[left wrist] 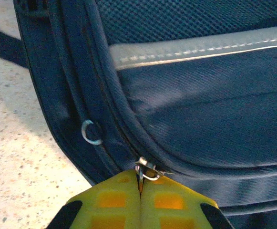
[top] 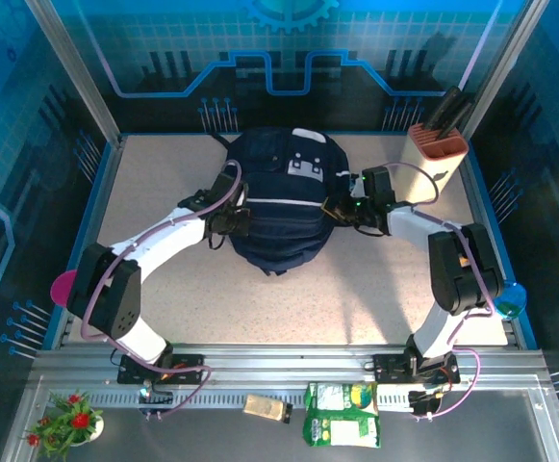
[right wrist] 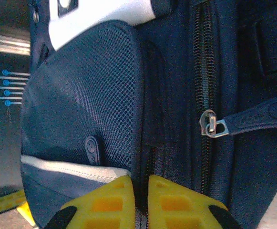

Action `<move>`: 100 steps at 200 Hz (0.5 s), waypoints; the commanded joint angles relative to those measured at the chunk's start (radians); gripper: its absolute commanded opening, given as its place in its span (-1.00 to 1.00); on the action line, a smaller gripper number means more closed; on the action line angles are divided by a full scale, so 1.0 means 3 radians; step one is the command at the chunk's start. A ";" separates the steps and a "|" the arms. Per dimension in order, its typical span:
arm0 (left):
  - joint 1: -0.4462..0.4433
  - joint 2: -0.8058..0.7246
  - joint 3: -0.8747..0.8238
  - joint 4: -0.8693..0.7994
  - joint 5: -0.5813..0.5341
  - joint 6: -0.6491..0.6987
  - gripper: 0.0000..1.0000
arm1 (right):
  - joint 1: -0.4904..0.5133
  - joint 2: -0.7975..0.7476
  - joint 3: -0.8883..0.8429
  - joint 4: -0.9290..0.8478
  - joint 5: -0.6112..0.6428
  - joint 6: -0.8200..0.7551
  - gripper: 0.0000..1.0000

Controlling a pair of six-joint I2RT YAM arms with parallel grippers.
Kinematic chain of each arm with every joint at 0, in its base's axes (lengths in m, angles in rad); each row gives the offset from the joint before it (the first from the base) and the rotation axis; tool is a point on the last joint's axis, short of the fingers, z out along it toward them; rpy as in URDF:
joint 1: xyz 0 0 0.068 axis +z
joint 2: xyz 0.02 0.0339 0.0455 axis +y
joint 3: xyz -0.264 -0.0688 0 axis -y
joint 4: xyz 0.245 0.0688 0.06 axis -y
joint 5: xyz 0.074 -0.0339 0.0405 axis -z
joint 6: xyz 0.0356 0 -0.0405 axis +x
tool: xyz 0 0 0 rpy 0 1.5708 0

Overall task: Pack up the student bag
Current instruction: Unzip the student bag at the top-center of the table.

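A tan knife block [top: 437, 152] stands just right of the student bag [top: 281, 197], which lies flat between the grippers. At its left edge, the left gripper [left wrist: 140, 180] has its yellow fingers pinched together on a metal zipper pull [left wrist: 147, 171]. At its right side, the right gripper [right wrist: 140, 187] is slightly open and empty over woven navy fabric beside a mesh pocket [right wrist: 100, 95].

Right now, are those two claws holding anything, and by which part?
Only the left one holds the student bag. The left gripper pinches a metal zipper pull on its edge; the right gripper is slightly open and empty over a fabric seam beside the mesh pocket.
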 commanded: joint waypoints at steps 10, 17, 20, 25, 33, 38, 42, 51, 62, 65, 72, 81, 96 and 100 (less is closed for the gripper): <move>-0.0065 0.0038 0.0129 -0.0101 0.0287 0.0120 -1.00 | -0.0231 -0.0273 -0.0122 -0.0170 0.0126 -0.0022 -0.44; -0.0124 0.0039 0.0144 -0.0089 0.0324 0.0124 -1.00 | -0.0237 -0.0344 -0.0164 -0.0162 0.0128 0.0033 -0.32; -0.0145 0.0039 0.0152 -0.0088 0.0342 0.0126 -1.00 | -0.0237 -0.0367 -0.0181 -0.0156 0.0124 0.0051 -0.28; -0.0187 0.0043 0.0165 -0.0084 0.0376 0.0126 -1.00 | -0.0237 -0.0428 -0.0209 -0.0150 0.0130 0.0085 -0.22; -0.0252 0.0047 0.0184 -0.0084 0.0428 0.0119 -1.00 | -0.0233 -0.0525 -0.0258 -0.0154 0.0158 0.0139 -0.14; -0.0296 0.0052 0.0202 -0.0085 0.0450 0.0116 -1.00 | -0.0236 -0.0589 -0.0289 -0.0162 0.0186 0.0184 -0.10; -0.0334 0.0061 0.0218 -0.0088 0.0465 0.0110 -1.00 | -0.0233 -0.0641 -0.0319 -0.0167 0.0213 0.0214 -0.07; -0.0412 0.0077 0.0250 -0.0088 0.0505 0.0096 -1.00 | -0.0237 -0.0759 -0.0380 -0.0170 0.0268 0.0310 -0.03; -0.0521 0.0119 0.0310 -0.0100 0.0564 0.0091 -1.00 | -0.0231 -0.0891 -0.0525 -0.0160 0.0321 0.0438 0.00; -0.0551 0.0130 0.0322 -0.0103 0.0577 0.0090 -1.00 | -0.0228 -0.0929 -0.0553 -0.0155 0.0332 0.0471 0.00; -0.0617 0.0158 0.0365 -0.0103 0.0608 0.0079 -1.00 | -0.0221 -0.1008 -0.0623 -0.0156 0.0371 0.0560 0.01; -0.0698 0.0203 0.0421 -0.0094 0.0677 0.0070 -1.00 | -0.0208 -0.1098 -0.0709 -0.0153 0.0423 0.0673 0.02; -0.0809 0.0289 0.0518 -0.0063 0.0786 0.0034 -1.00 | -0.0169 -0.1253 -0.0858 -0.0120 0.0516 0.0852 0.02; -0.0840 0.0316 0.0540 -0.0060 0.0803 0.0029 -1.00 | -0.0154 -0.1285 -0.0896 -0.0115 0.0539 0.0895 0.02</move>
